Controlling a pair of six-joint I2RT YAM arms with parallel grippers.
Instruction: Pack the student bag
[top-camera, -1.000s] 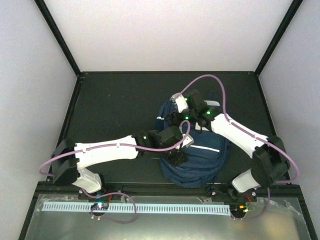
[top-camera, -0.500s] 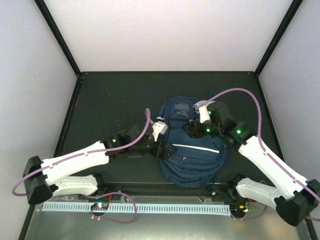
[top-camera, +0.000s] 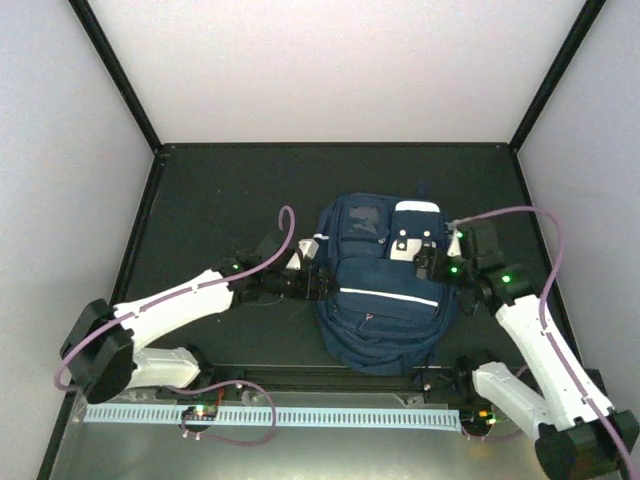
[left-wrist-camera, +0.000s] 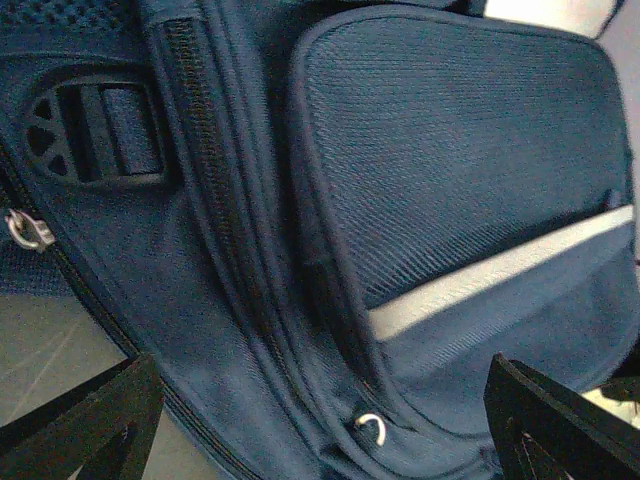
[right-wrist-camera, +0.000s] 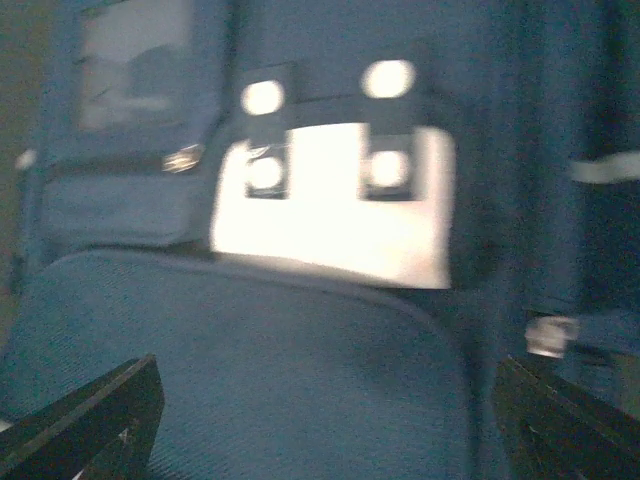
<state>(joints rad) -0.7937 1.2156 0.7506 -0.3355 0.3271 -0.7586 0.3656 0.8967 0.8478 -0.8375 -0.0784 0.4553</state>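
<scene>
A second ago both my arms were reaching over the top of the student bag (top-camera: 385, 300), which lay flat under them; now they have drawn back to either side and it still lies flat, front up, in the middle of the desk (top-camera: 220, 205). My left hand (top-camera: 312, 282) sits just beside the bag's left edge, released, and from its wrist I see my fingers (left-wrist-camera: 90, 420) spread wide at the bottom corners with nothing between them but navy fabric beyond. My right hand (top-camera: 430, 262) is at the bag's right side near the top, also released and holding nothing. Its wrist view is blurred but shows the white buckle patch (top-camera: 412, 235) straight ahead. I judge I let go on both sides so the bag could settle under its own weight instead of being dragged askew by one grip. The front pocket (top-camera: 388, 290) with its white stripe faces up, and the zip pull (left-wrist-camera: 372, 428) at its edge rests against the seam, so that pocket looks closed. Whether the main compartment is fully zipped I cannot tell from here. Nothing else lies loose on the desk, so I take the packing to be at or near its end.
</scene>
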